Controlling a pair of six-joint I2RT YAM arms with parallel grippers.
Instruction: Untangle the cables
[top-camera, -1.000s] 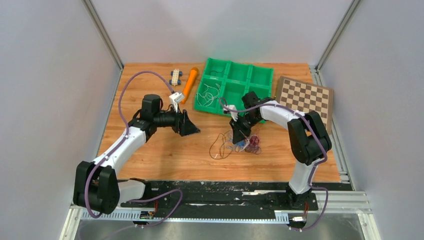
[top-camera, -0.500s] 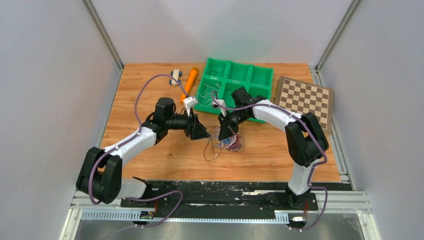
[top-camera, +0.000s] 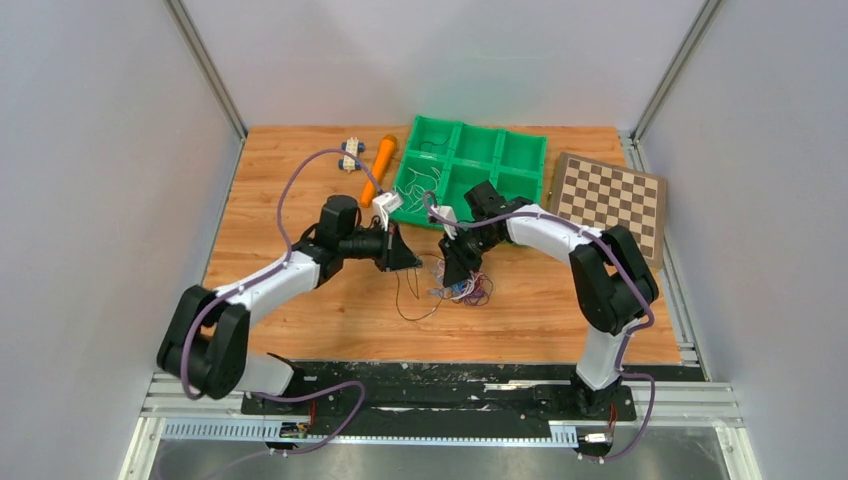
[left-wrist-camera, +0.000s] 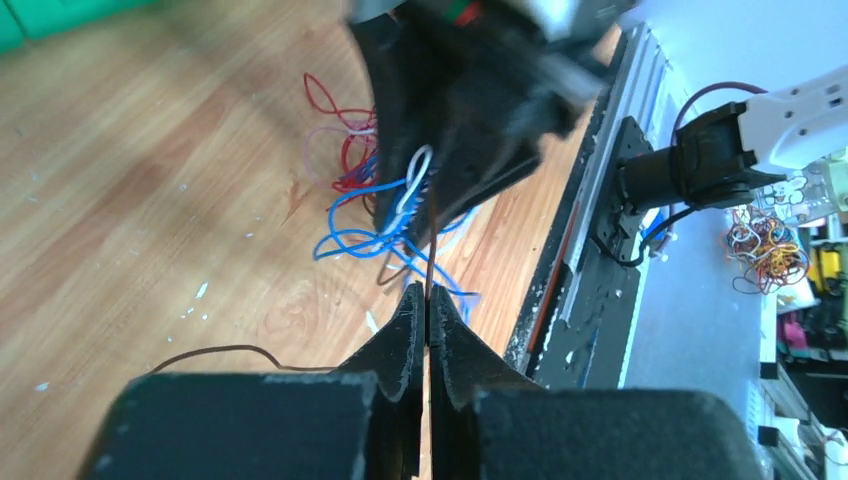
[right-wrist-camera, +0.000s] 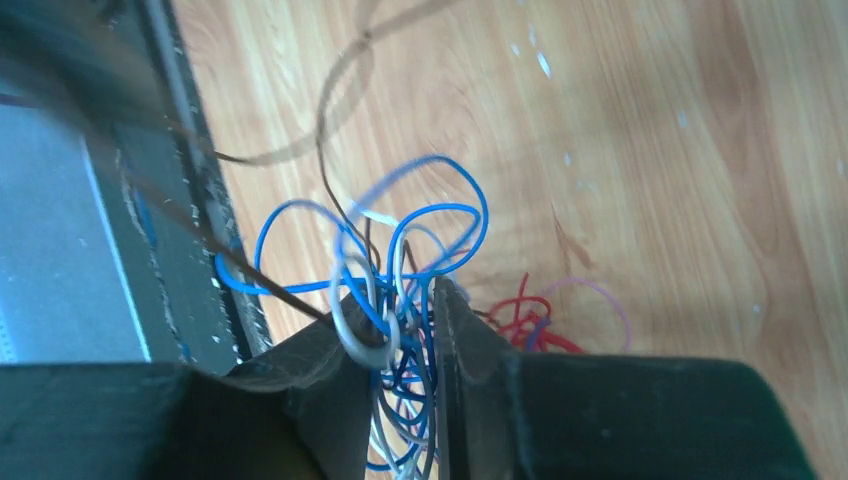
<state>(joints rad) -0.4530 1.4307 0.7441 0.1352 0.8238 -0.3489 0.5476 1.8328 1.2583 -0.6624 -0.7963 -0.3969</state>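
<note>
The cables (top-camera: 464, 289) form a small clump of blue, white, red and purple thin wires on the wooden table, below the green tray. A thin brown wire (top-camera: 412, 308) trails left from the clump. My left gripper (top-camera: 416, 263) is just left of the clump and is shut on that brown wire (left-wrist-camera: 430, 245), pinched at its fingertips (left-wrist-camera: 428, 296). My right gripper (top-camera: 457, 274) stands over the clump with its jaws parted. Blue and white loops (right-wrist-camera: 438, 212) thread loosely through its gap (right-wrist-camera: 397, 296). Red and purple strands (right-wrist-camera: 527, 318) lie beside it on the wood.
A green compartment tray (top-camera: 478, 128) sits at the back and holds a few loose wires (top-camera: 420, 185). An orange marker (top-camera: 380, 165) and a small white toy (top-camera: 350, 153) lie left of it. A chessboard (top-camera: 610, 195) rests at the right. The table's black front rail (left-wrist-camera: 590, 290) is near.
My left arm swung right to the clump and its jaws closed on the brown wire. My right gripper dragged the clump leftward and its jaws parted.
</note>
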